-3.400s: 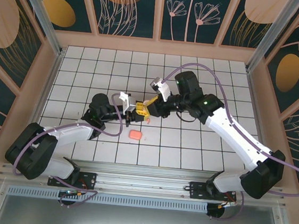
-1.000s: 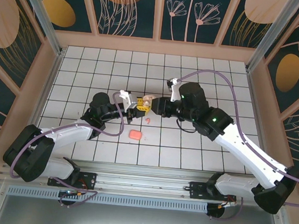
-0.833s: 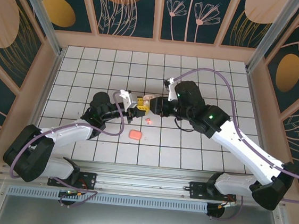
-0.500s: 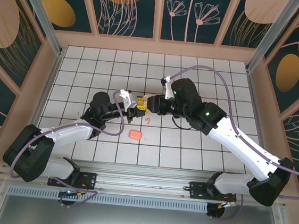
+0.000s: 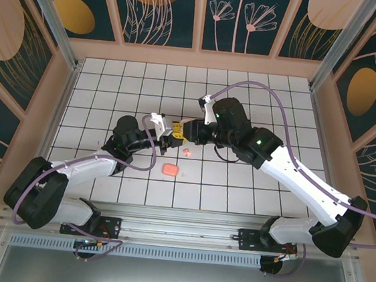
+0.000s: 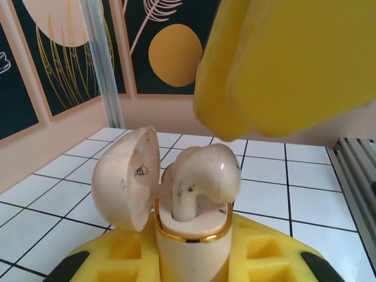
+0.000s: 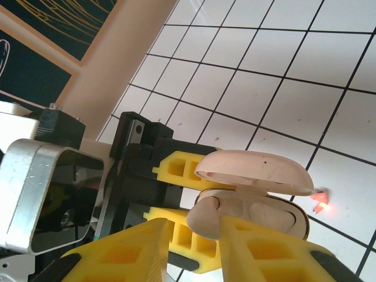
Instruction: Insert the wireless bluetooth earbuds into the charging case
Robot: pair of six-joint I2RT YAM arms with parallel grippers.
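The left gripper (image 5: pixel 173 137) pinches the beige charging case (image 6: pixel 191 252) upright with its lid open, steadying it for loading. A beige earbud (image 6: pixel 202 173) stands stem-down inside beside another, and the right gripper (image 7: pixel 200 228) hovers just above that bud, not gripping it. Two cases and three earbuds in all: nearer lie a salmon case (image 5: pixel 170 169) and a pink earbud (image 5: pixel 187 152).

White gridded tabletop (image 5: pixel 113 86), dark floral wall panels (image 5: pixel 160 17)

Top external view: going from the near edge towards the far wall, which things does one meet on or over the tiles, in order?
Salmon case → pink earbud → left gripper, holding the beige charging case.
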